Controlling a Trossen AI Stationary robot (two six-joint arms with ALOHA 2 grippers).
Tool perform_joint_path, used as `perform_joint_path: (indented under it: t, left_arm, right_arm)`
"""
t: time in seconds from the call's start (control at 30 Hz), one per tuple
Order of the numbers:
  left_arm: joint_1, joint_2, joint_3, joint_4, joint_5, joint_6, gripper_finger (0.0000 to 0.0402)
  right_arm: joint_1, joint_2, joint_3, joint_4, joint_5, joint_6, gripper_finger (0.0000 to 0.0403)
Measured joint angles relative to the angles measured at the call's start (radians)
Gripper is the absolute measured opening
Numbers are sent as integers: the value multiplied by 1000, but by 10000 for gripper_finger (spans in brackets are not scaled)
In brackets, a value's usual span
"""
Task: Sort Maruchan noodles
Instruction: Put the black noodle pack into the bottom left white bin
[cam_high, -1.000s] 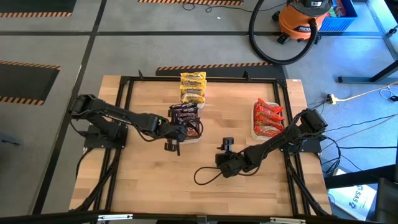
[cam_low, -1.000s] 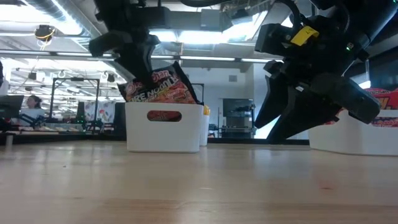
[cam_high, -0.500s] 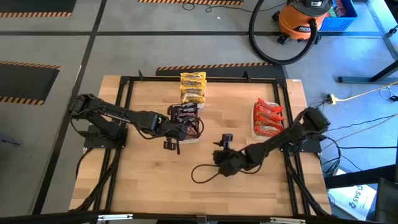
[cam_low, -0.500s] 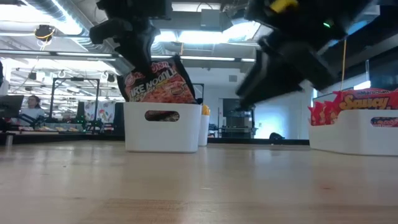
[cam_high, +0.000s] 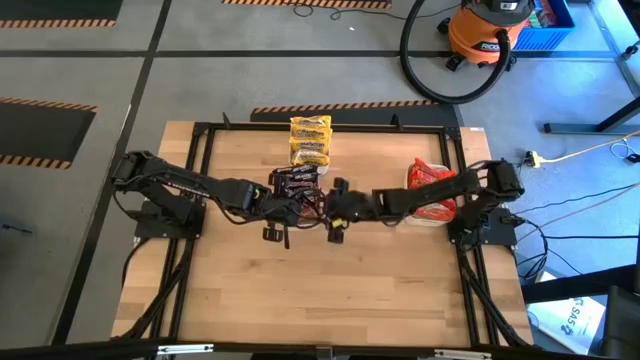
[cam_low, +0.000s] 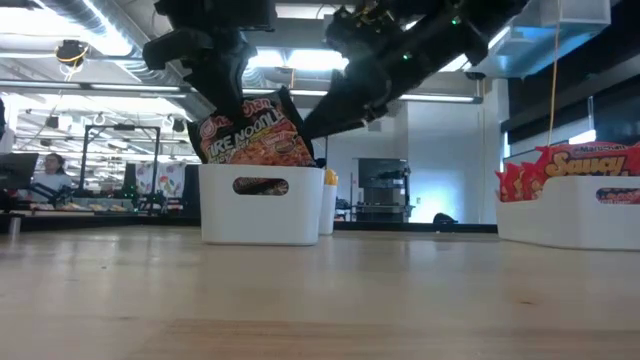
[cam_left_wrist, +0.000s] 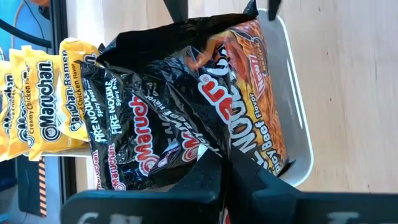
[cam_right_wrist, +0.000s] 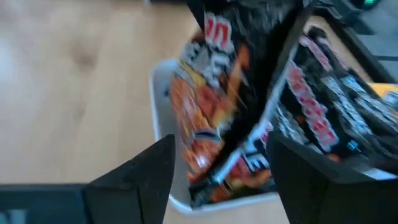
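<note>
A wooden table (cam_high: 250, 290) fills the middle of the high view, with a dark arm reaching in from each side. Three white trays sit on it. The middle tray (cam_low: 262, 205) holds dark brown-maroon Maruchan packets (cam_left_wrist: 143, 124). A tray at the table's far edge holds yellow packets (cam_high: 310, 140), and a tray (cam_low: 570, 210) near the right arm's base holds red-orange packets (cam_low: 570, 165).

The left gripper (cam_high: 282, 212) is at the middle tray. Its fingers are clenched on the dark packet (cam_low: 255, 130) nearest its wrist camera, one with an orange noodle picture on its face. That packet stands upright and slightly tilted, its lower edge inside the tray and its top rising above the rim, as the low view shows.

The right gripper (cam_high: 337, 208) has its arm stretched across the table toward the same tray and hangs just beside it, on the side opposite the left gripper. Its fingers (cam_right_wrist: 134, 180) are spread apart and grasp nothing; between them its wrist camera sees the tray's rim and the held packet.

Beyond the table, an orange shop vacuum (cam_high: 490, 30) with a black hose stands on the grey floor.
</note>
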Motion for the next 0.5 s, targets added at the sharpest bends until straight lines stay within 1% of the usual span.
perform_joint_path:
  t: [0.17, 0.27, 0.37, 0.5]
  left_arm:
    - [0, 0, 0, 0, 0, 0, 0]
    - [0, 0, 0, 8, 0, 0, 0]
    - [0, 0, 0, 10, 1, 0, 0]
    - [0, 0, 0, 7, 2, 1, 0]
  right_arm:
    - [-46, 14, 0, 84, -128, 65, 231]
    - [-52, 18, -1, 88, -150, 66, 220]
    - [-50, 31, -1, 88, -147, 43, 179]
    - [-49, 44, 0, 109, -147, 21, 102]
